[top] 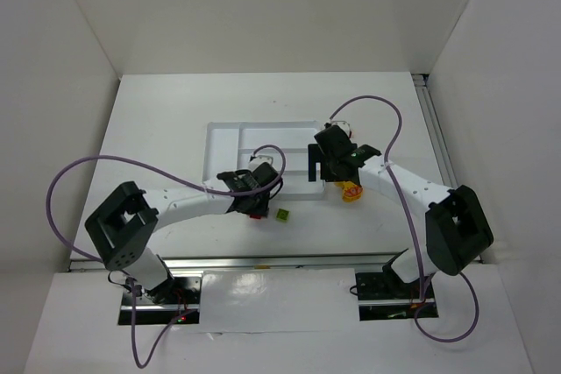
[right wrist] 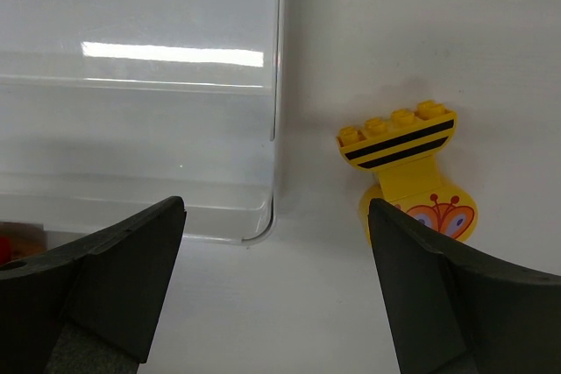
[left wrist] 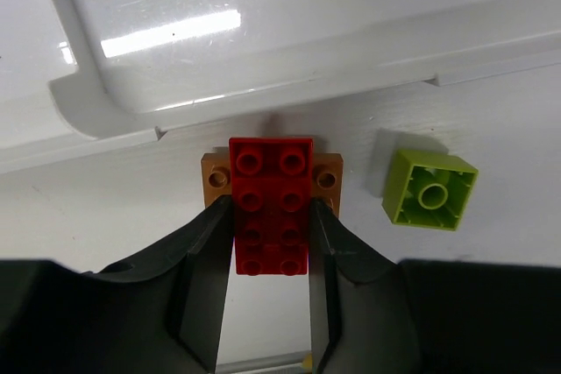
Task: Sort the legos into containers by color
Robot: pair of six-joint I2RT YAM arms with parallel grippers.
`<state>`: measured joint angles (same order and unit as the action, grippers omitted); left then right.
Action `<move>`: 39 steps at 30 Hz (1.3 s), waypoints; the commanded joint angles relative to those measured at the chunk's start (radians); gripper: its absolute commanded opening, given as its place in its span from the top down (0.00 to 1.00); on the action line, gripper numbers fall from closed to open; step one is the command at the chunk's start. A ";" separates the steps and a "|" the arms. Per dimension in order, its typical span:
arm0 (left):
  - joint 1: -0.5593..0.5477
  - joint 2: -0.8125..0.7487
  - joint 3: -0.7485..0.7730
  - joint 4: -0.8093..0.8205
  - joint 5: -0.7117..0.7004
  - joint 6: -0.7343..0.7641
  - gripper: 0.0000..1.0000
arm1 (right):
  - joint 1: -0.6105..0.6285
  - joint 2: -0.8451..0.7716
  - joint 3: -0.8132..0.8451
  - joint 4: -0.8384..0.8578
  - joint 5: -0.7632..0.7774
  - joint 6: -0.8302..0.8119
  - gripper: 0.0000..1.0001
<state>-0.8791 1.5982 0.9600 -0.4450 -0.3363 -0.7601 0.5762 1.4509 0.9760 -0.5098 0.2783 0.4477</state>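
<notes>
While the left gripper (left wrist: 272, 234) is pinched on the red brick (left wrist: 271, 183), which sits on an orange-brown brick (left wrist: 215, 179) just outside the white tray (left wrist: 263, 50), 1 lime brick (left wrist: 429, 190) lies right beside them. Right gripper (right wrist: 276, 243) is spread wide, with the yellow piece (right wrist: 410, 172) just off the tray's corner.
</notes>
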 commanded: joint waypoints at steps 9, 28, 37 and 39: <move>0.002 -0.260 0.236 -0.104 0.143 0.162 1.00 | -0.053 -0.168 -0.022 0.056 -0.184 -0.015 0.08; 0.155 -0.199 0.465 0.049 0.391 0.257 1.00 | -0.144 -0.480 -0.106 0.435 -0.715 0.177 0.23; 0.155 -0.199 0.456 0.068 0.411 0.248 1.00 | -0.085 -0.368 -0.076 0.504 -0.735 0.177 0.33; 0.155 -0.199 0.456 0.068 0.411 0.248 1.00 | -0.085 -0.357 -0.076 0.513 -0.735 0.177 0.39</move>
<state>-0.7288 1.4078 1.3823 -0.4187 0.0513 -0.5232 0.4824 1.0859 0.8730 -0.0856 -0.4355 0.6186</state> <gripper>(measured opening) 0.457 0.631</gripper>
